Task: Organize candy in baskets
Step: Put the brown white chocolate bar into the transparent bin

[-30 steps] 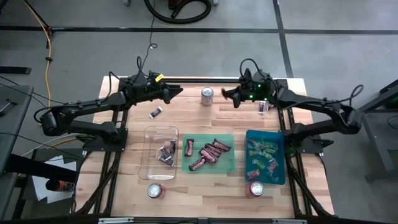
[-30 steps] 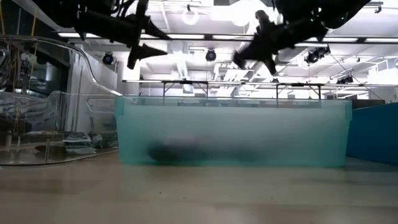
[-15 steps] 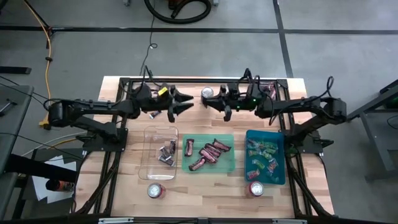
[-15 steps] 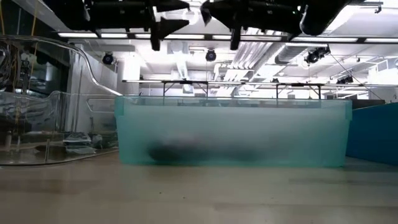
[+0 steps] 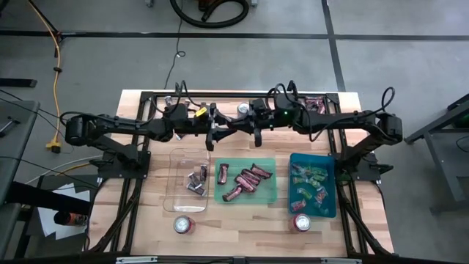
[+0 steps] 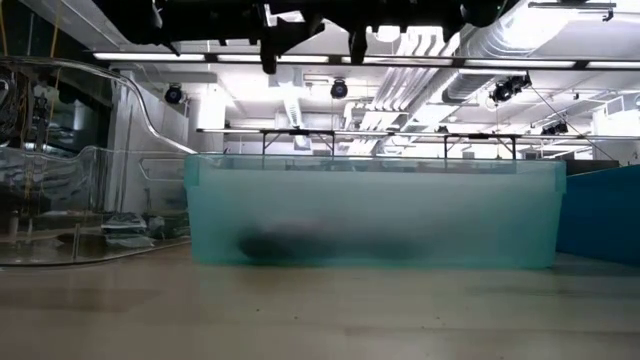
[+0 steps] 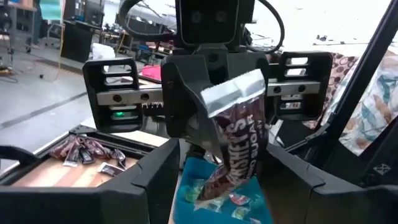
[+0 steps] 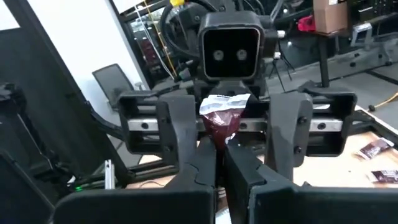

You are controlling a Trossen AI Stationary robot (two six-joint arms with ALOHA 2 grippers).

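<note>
Two pincers meet above the tabletop (image 5: 242, 227): my left pincer (image 5: 217, 130) gapes wide around the maroon candy (image 7: 239, 140), which my right pincer (image 8: 221, 152) pinches by one end. If the right lets go before the left closes, I expect the candy drops short of the baskets (image 5: 264, 192).

a grey concrete floor (image 5: 410, 51) is spreading around the wooden table (image 5: 366, 227), with dark seams crossing it. a yellow cable (image 5: 56, 51) is trailing along one side. long ceiling lights (image 6: 150, 56) are glowing over the room, and pale ducts (image 6: 480, 60) are running beneath the ceiling.
</note>
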